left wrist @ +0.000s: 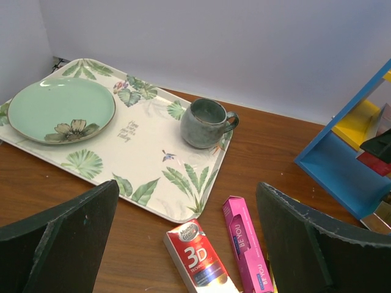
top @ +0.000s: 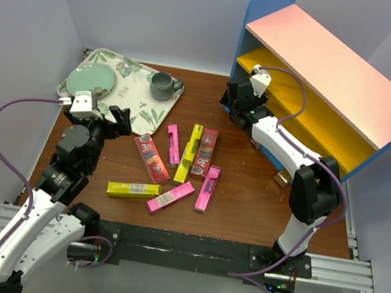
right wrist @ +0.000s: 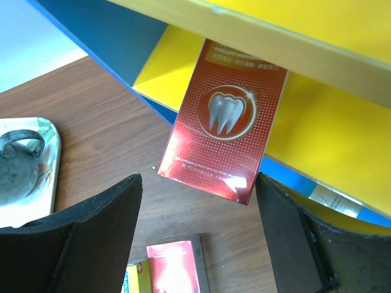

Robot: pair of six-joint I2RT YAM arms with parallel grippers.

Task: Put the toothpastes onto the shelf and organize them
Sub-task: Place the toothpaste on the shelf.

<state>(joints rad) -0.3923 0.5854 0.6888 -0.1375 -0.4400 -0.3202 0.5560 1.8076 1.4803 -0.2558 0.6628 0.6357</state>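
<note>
Right gripper [right wrist: 198,183] gapes wide, gripping nothing; dark red cardboard toothpaste carton [right wrist: 223,116] overhangs the front edge of the blue-sided yellow-board shelf [right wrist: 330,140], so any nudge backing out probably tips it off.

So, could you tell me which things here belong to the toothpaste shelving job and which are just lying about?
For the job: shelf; loose toothpaste cartons on the table; dark red carton lying on one of its yellow boards.
Just lying about: floral tray; green plate; grey mug.
</note>
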